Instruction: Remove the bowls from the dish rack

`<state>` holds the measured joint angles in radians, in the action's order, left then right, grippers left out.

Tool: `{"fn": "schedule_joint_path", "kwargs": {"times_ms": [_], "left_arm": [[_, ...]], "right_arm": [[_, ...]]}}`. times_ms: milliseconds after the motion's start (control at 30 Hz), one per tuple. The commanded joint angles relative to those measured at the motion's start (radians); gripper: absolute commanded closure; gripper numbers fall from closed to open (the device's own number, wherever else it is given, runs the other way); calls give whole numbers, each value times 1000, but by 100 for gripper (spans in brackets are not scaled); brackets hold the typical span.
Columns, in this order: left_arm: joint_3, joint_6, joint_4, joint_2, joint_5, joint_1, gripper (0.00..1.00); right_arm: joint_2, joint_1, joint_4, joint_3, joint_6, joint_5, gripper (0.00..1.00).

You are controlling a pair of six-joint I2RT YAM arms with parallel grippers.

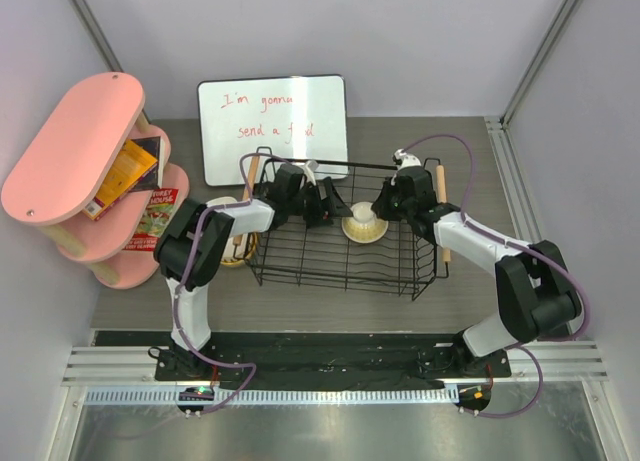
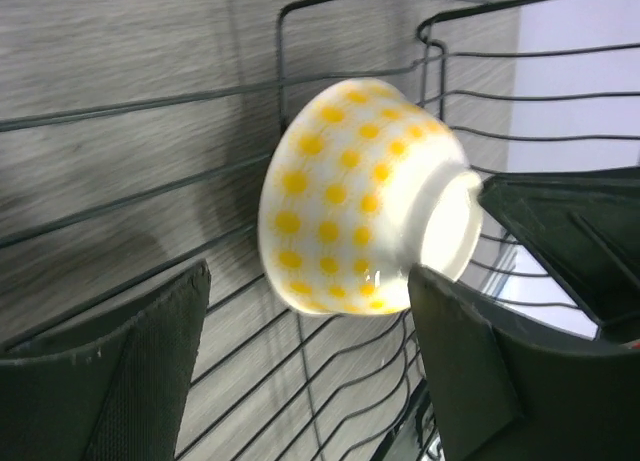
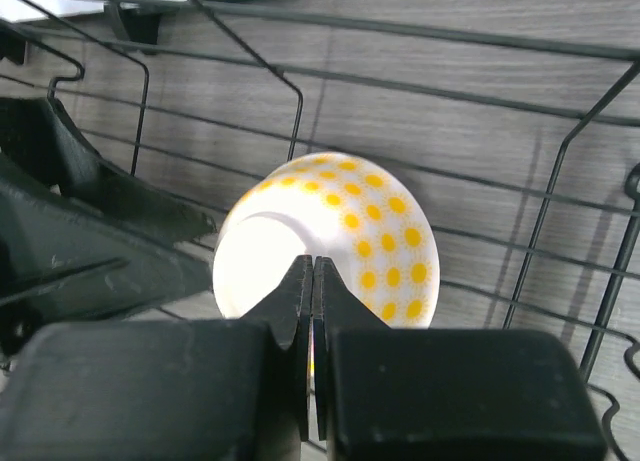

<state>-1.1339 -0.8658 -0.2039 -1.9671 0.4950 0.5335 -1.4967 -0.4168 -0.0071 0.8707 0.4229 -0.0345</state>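
Here's my view: plain pale walls [image 1: 400,31] all round and even lighting. There's a grey wood-grain table [image 1: 150,301], a whiteboard [image 1: 272,129] at 12 o'clock, and a pink shelf [image 1: 70,146] with books [image 1: 125,176] at 10.

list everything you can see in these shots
dish rack: one, black wire, wooden handles, table centre
dotted bowl: one, white with yellow dots, upside down in the rack
other bowls: count unclear, pale and yellowish, left of the rack, partly hidden
whiteboard: one, white, red writing, behind the rack
shelf: one, pink, far left
books: at least two, on the shelf
table: one, grey wood
left hand: open, facing the dotted bowl
right hand: shut, at the dotted bowl's base
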Motion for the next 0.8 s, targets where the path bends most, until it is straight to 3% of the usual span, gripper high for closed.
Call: {"fn": "schedule_joint_path", "kwargs": {"times_ms": [0,200,433,767], "left_arm": [[11,-53,-72,-62,166,40,20],[49,-110,-190,-62,227,42,20],[33,-121,-167,-75,227,48,20],[-1,-220,-276,-148,433,91,16]], "right_arm": [[-79,-31,-74,-47,42,-108,99],[-88,-31,-87,-47,40,-107,99],[-99,-31,-90,-45,48,-110,99],[-122,-30,-94,-45,51,-108,99]]}}
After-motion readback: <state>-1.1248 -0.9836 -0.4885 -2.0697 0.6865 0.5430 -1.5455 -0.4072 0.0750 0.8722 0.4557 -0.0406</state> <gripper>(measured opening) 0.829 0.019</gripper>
